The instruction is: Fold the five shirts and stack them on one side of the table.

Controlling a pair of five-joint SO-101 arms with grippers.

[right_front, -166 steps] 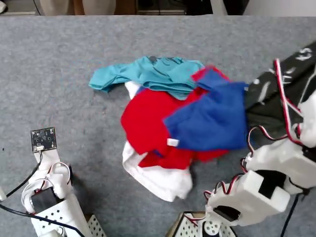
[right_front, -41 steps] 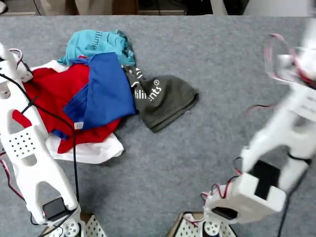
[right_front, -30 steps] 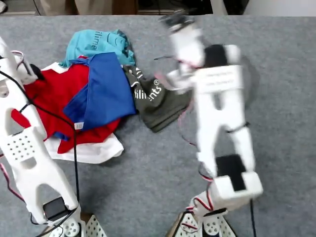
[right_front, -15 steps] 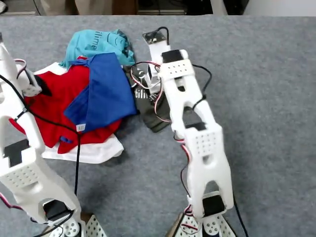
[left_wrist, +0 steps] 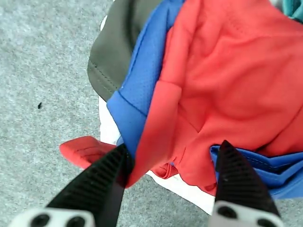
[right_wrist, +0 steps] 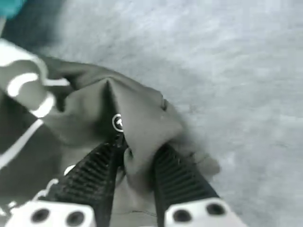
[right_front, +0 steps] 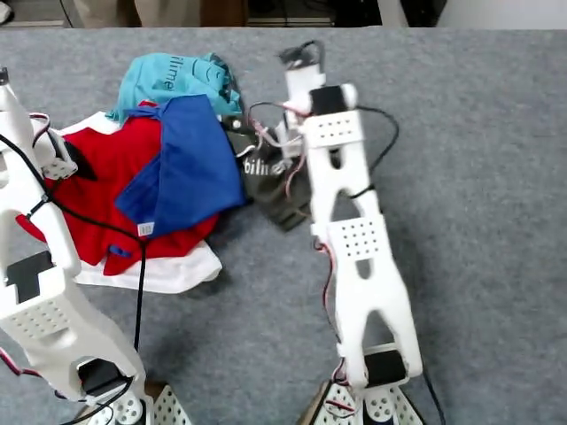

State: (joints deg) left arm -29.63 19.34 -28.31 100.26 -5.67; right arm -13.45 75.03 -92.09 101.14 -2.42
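Observation:
A heap of shirts lies at the table's left: teal shirt (right_front: 168, 75) at the back, blue shirt (right_front: 188, 166) over the red shirt (right_front: 97, 168), white shirt (right_front: 168, 270) underneath, dark grey shirt (right_front: 276, 197) at the heap's right side. My left gripper (right_front: 73, 161) sits at the heap's left edge; in its wrist view it is open (left_wrist: 173, 149) over a fold of the red shirt (left_wrist: 222, 71). My right gripper (right_front: 268, 143) is down on the dark grey shirt, shut (right_wrist: 138, 146) on a pinched ridge of the dark grey cloth (right_wrist: 137, 111).
The grey carpeted table (right_front: 478, 177) stretches bare to the right of the right arm and along the front. Both arm bases stand at the front edge, and the right arm's long white links (right_front: 354, 248) cross the middle of the table.
The right arm swung from the table's right side over to the dark grey shirt and closed on it, bunching the cloth. The left gripper moved up and across and opened at the red shirt's edge.

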